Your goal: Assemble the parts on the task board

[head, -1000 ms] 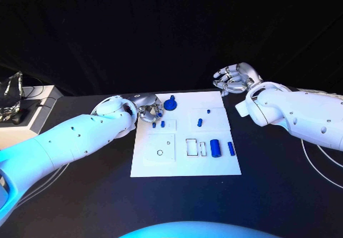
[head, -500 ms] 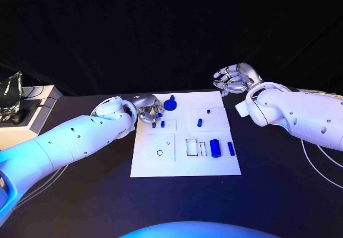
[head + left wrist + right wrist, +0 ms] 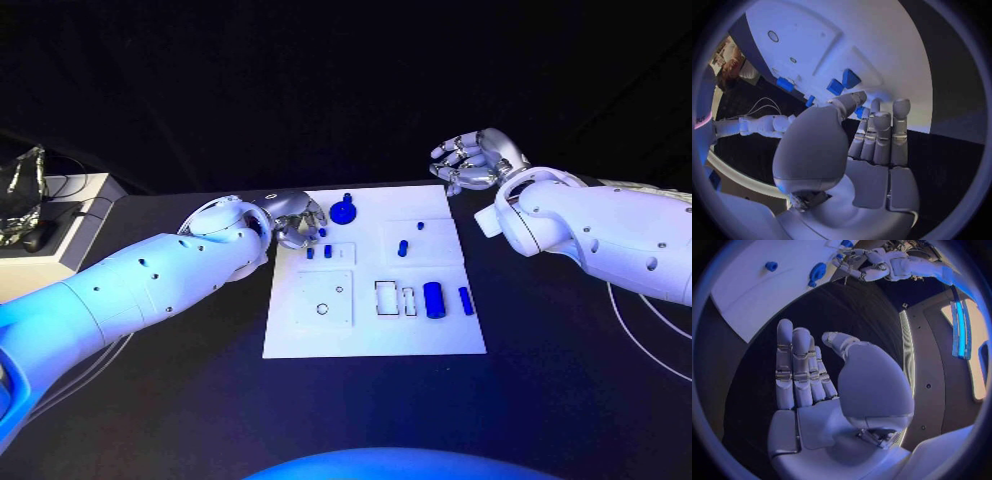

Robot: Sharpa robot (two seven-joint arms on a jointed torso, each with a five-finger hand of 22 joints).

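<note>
The white task board [image 3: 375,330] lies mid-table. My left hand [image 3: 299,222] hovers over its far left corner. In the left wrist view its thumb and fingers [image 3: 879,125] are part open and hold nothing. Two short blue pegs [image 3: 319,251] stand just beside that hand, and a round blue knob piece [image 3: 345,210] lies at the far edge. A blue cylinder [image 3: 433,299] and a blue bar [image 3: 466,300] sit at the board's right side. My right hand [image 3: 473,158] floats beyond the far right corner, palm [image 3: 817,405] bare, fingers straight.
Two more small blue parts [image 3: 411,235] sit in the board's far right square. A round recess [image 3: 323,300] and rectangular slots [image 3: 394,297] mark the near half. A white box with cables [image 3: 51,215] stands off the table's left edge.
My left hand has edged slightly toward me over the board's far left corner. The right hand has stayed put.
</note>
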